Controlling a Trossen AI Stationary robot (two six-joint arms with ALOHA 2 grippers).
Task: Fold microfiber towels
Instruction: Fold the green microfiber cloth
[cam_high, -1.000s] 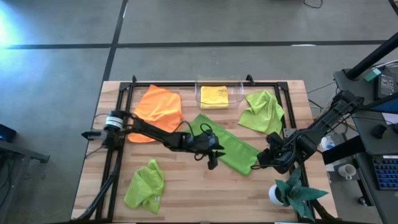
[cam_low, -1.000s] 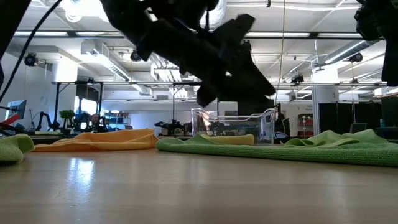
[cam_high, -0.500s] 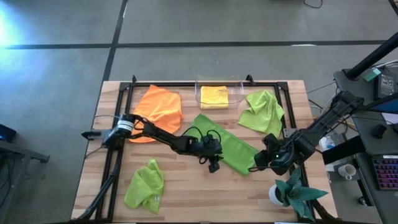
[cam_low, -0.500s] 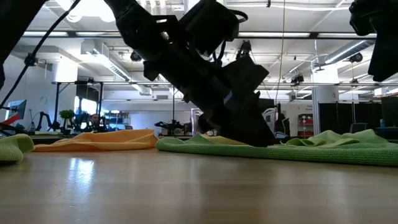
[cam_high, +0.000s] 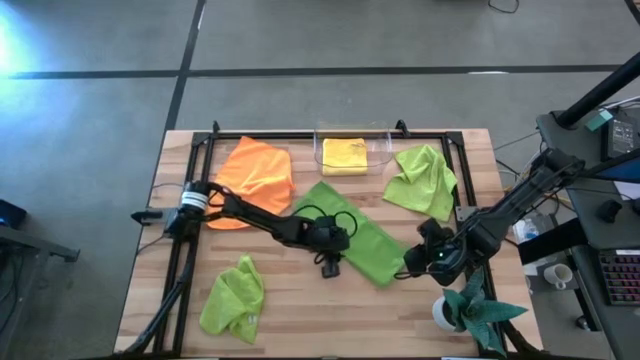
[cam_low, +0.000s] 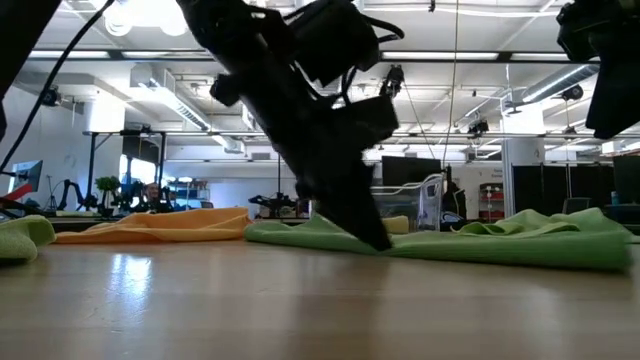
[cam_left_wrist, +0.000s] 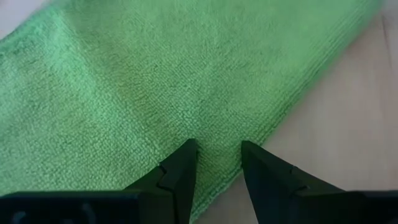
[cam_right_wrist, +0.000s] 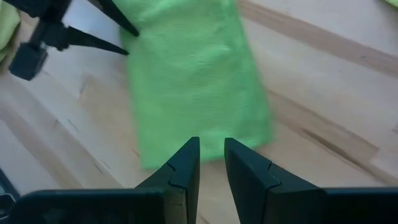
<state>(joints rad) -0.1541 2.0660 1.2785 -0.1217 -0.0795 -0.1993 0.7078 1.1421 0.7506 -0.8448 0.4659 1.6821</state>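
Note:
A lime green towel, folded into a long strip, lies flat and slantwise at the table's middle. My left gripper slants down onto the strip's near long edge, open, one finger on either side of a patch of cloth. My right gripper hangs above the strip's near right end, open by a narrow gap with nothing between its fingers. An orange towel lies spread at the far left. The yellow towel lies folded in the clear bin. Two more lime towels lie crumpled, one at the far right and one at the near left. My left gripper has its open fingertips down on the green strip beside its near long edge. The fingers slant down from the table's left side. The cloth lies flat on the table under and between them and is not pinched.
A teal spiky plant in a white pot stands at the near right corner, close under my right arm. A black frame runs along the table's left and far sides. Bare wood shows along the near edge.
My left gripper has sunk and tipped steeply downward, and its tips have come down onto the green strip's near edge. My right gripper has crept a little toward the strip's right end. The strip's right end has shifted slightly and bunched a little.

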